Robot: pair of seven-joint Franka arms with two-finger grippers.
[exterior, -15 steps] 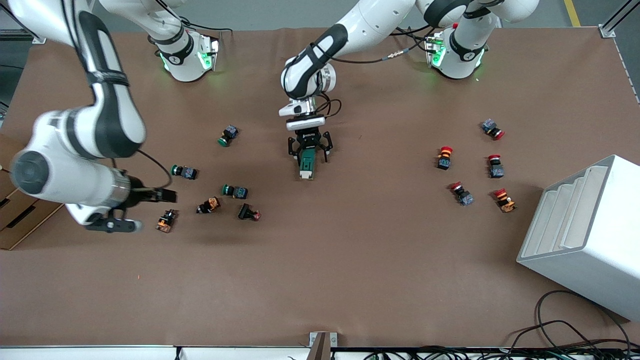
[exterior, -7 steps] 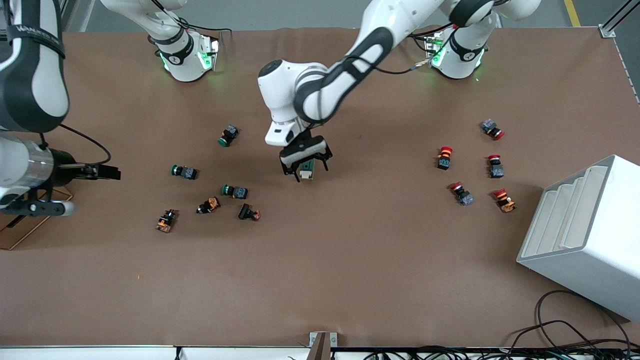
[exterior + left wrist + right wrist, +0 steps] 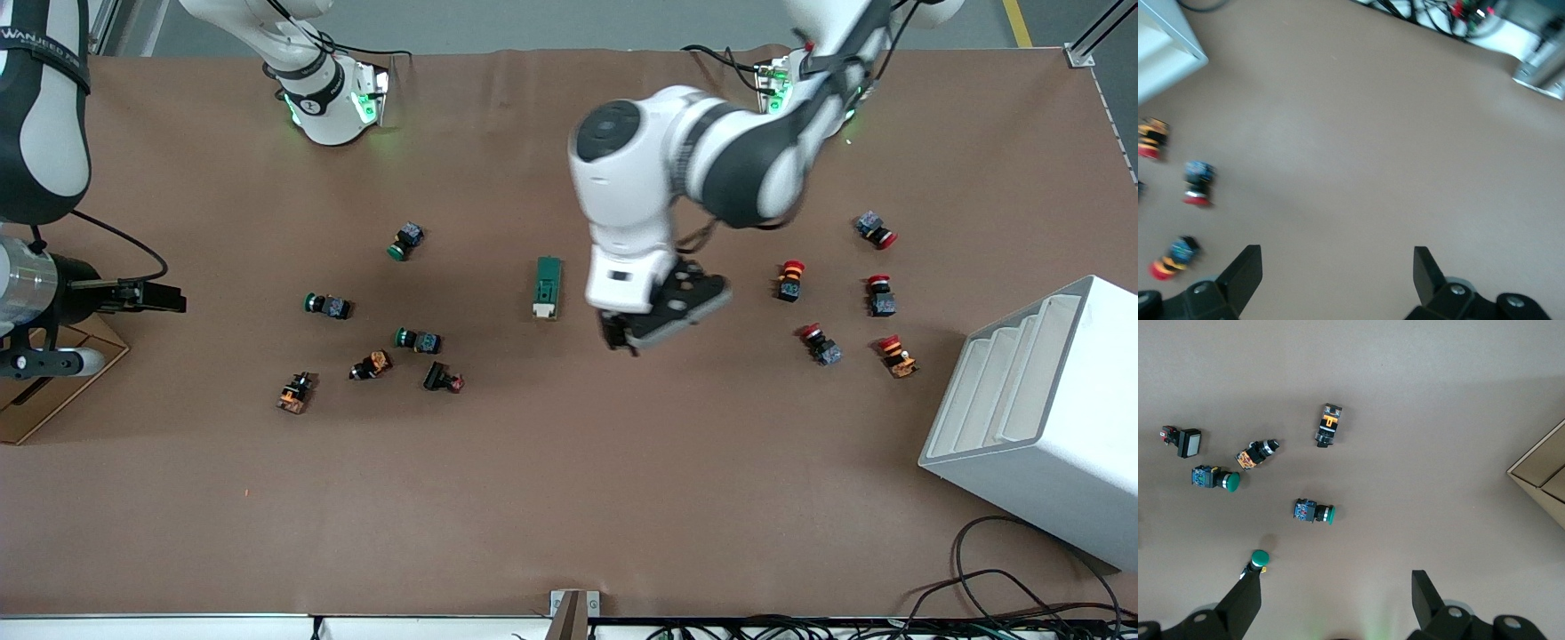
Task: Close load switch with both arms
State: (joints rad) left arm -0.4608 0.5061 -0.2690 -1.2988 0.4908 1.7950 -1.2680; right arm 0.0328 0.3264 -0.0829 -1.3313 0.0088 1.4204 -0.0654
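Nearest the front camera we see a wide bare stretch of brown surface (image 3: 569, 498), with a white stepped box (image 3: 1040, 418) at its edge toward the left arm's end. Farther up, our left gripper (image 3: 1337, 275) hangs released with nothing between its fingers, over bare surface between the load switch (image 3: 548, 287) and the red-capped buttons (image 3: 791, 280). The load switch lies alone mid-surface, touched by neither gripper. Green-capped buttons (image 3: 1315, 511) cluster toward the right arm's end, where our right gripper (image 3: 1336, 595) waits, fingers spread, above the surface's edge beside a cardboard box (image 3: 36, 391).
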